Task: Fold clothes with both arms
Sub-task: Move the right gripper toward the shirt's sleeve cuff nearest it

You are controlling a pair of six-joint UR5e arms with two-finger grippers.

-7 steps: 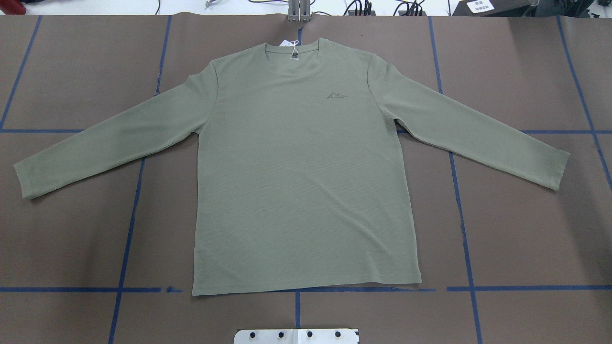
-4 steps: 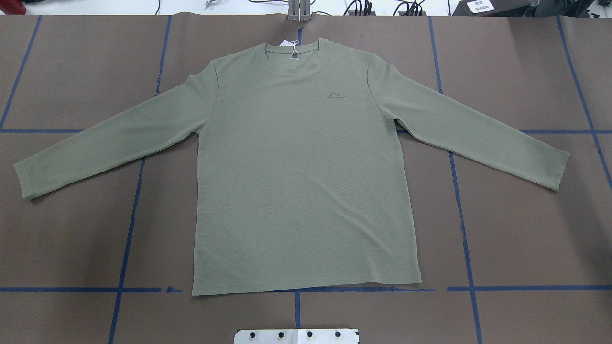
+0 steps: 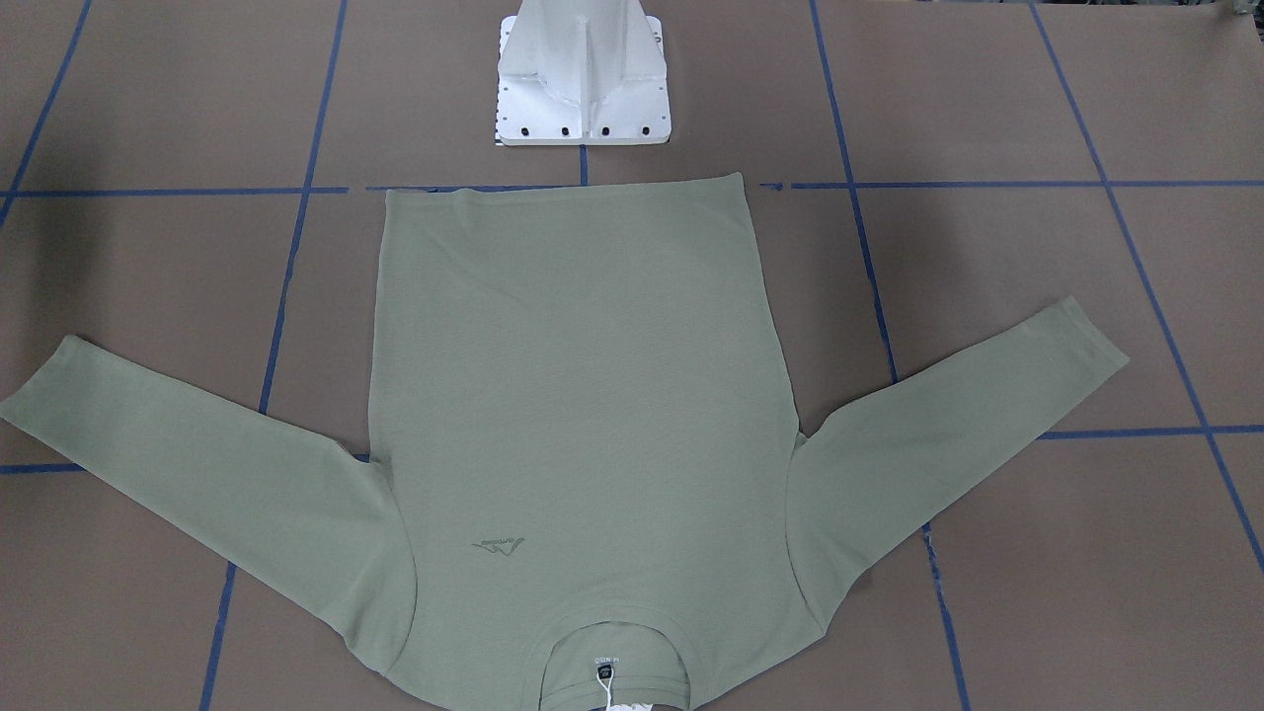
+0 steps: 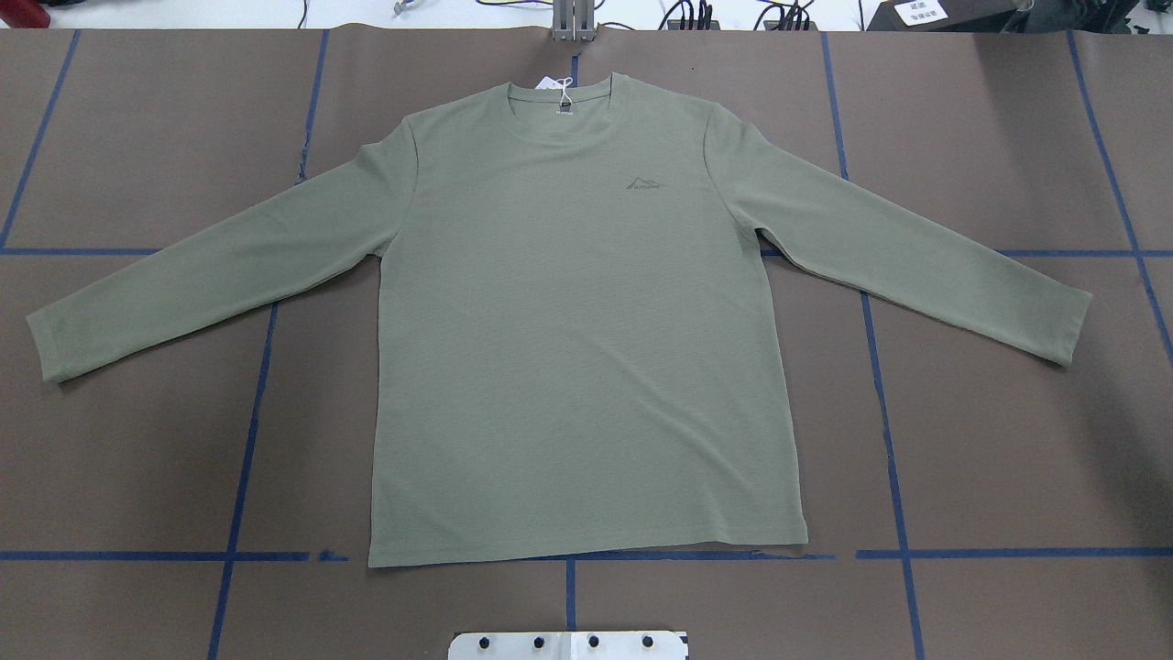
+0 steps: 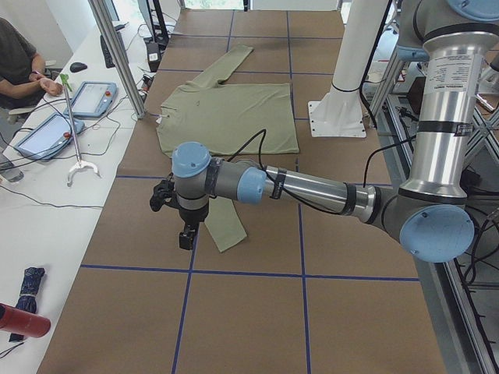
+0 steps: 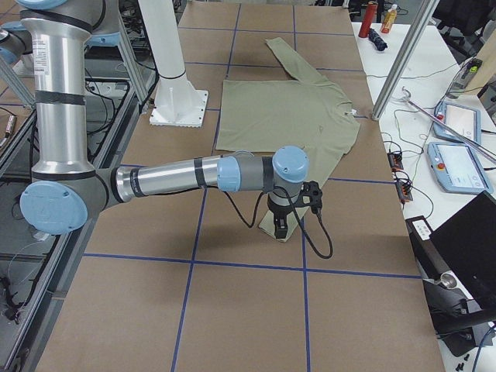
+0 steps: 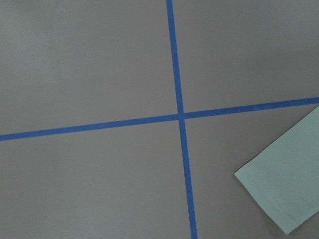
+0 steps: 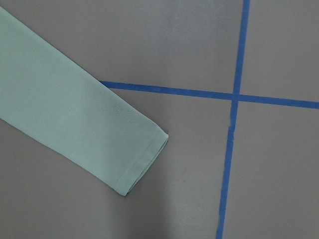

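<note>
The sage-green long-sleeved shirt (image 4: 586, 321) lies flat and face up on the brown table, neck at the far side, both sleeves spread out and down. Its chest logo (image 4: 646, 181) and white hang tag (image 4: 548, 82) show. It also shows in the front view (image 3: 573, 395). The left gripper (image 5: 185, 234) hangs over the table beside the left sleeve's cuff (image 7: 289, 194). The right gripper (image 6: 279, 225) hangs over the right sleeve's cuff (image 8: 134, 164). I cannot tell whether either is open or shut. Neither gripper shows in the overhead or front view.
The white base pedestal (image 3: 583, 89) stands just behind the shirt's hem. Blue tape lines (image 4: 884, 412) grid the table. A white bench with tablets (image 5: 93, 97) and a seated operator (image 5: 19, 62) runs along the table's far side. An aluminium post (image 4: 573, 23) stands by the neck.
</note>
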